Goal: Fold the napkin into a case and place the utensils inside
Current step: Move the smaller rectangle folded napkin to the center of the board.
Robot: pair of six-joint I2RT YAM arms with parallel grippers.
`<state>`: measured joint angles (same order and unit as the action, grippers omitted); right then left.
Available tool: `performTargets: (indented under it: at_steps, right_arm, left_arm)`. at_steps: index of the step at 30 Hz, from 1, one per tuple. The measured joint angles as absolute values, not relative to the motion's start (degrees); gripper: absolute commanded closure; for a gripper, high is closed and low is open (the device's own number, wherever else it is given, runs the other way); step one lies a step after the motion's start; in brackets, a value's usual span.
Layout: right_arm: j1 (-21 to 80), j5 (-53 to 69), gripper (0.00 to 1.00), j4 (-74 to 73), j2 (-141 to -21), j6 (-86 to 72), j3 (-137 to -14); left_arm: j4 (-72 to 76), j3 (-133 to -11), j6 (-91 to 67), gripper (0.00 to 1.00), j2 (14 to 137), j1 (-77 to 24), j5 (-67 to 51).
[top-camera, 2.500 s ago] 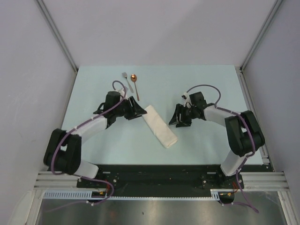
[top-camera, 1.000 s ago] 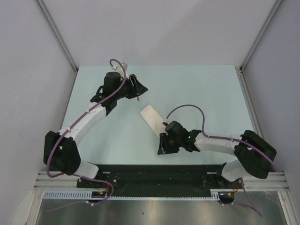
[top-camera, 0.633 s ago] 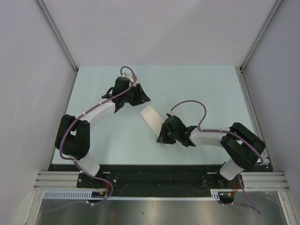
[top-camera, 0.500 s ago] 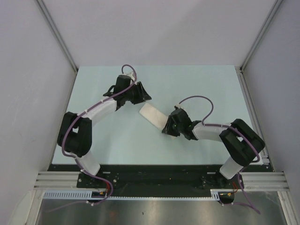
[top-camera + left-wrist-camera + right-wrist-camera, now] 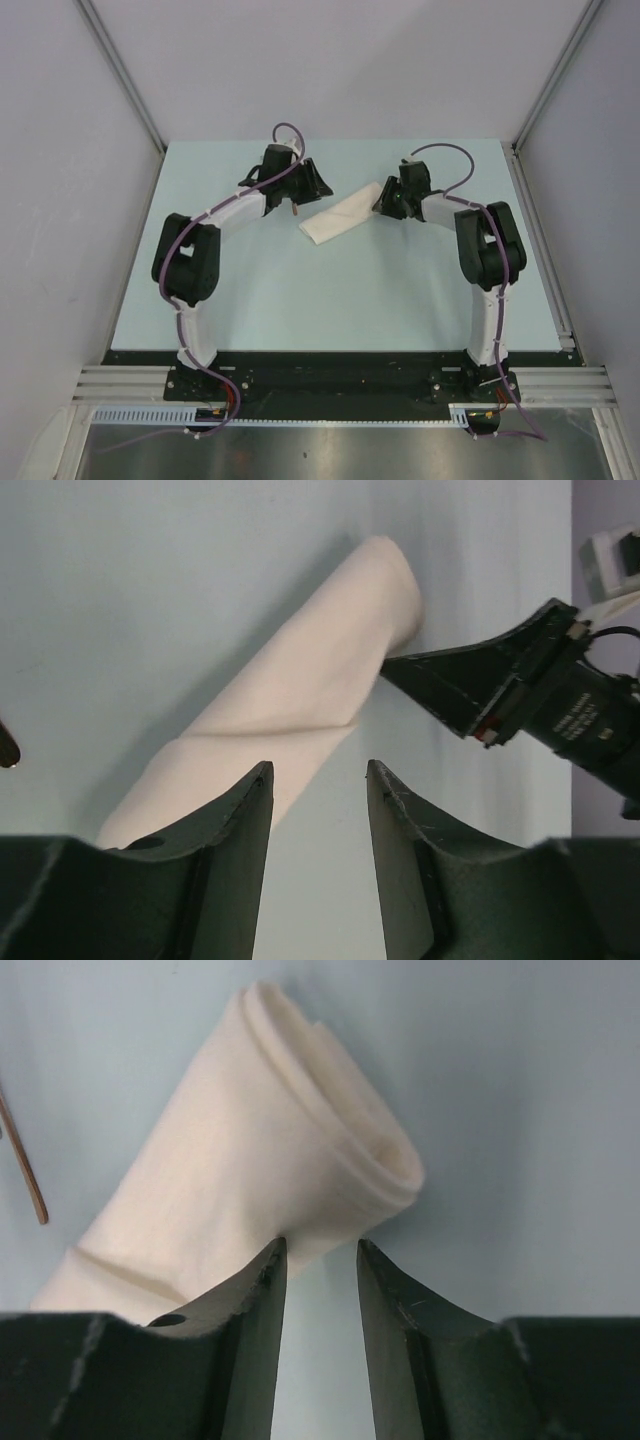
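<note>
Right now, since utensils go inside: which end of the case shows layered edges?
The end at the right gripper, upper right from above: the case shows curled layers there. Its other end, by the left gripper, looks flat.

Arms have white links, black joints, looping purple cables; dark fingers.

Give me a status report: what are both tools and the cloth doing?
Left tool open, right tool open, both empty. Folded napkin between them, right tip at its end. Spoon handle alongside.
</note>
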<state>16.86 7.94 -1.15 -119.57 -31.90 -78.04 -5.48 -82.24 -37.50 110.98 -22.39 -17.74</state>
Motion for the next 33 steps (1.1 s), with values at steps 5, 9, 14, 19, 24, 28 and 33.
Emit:
performTargets:
  at_steps: [5,9,14,19,24,28,33]
  right_arm:
    - [14.3,11.4,0.41,-3.6,-118.7,-29.4,-77.6]
    - [14.0,14.7,0.36,-5.0,-114.7,-27.7,-73.0]
    - [13.6,19.7,0.35,-6.2,-113.3,-27.3,-71.8]
    - [13.0,24.8,0.51,-6.5,-113.8,-27.6,-73.7]
    - [12.5,31.0,0.53,-4.7,-117.1,-29.9,-80.2]
    - [11.7,34.3,0.41,-3.9,-117.7,-31.5,-80.9]
    - [9.9,37.4,0.37,0.2,-117.6,-35.1,-76.4]
  left_arm:
    - [-8.3,-85.7,-35.2,0.46,115.2,-22.4,-17.1]
    - [-10.5,-87.4,-32.1,0.45,115.7,-22.3,-16.6]
    - [-12.8,-91.9,-27.4,0.46,116.4,-21.9,-14.1]
    - [-12.0,-92.0,-26.0,0.58,116.5,-20.3,-16.4]
    - [-5.8,-86.3,-30.2,0.52,116.5,-19.6,-21.2]
    - [-5.6,-83.2,-32.3,0.45,116.9,-19.7,-21.8]
    - [-8.9,-90.3,-29.5,0.40,120.6,-20.0,-21.2]
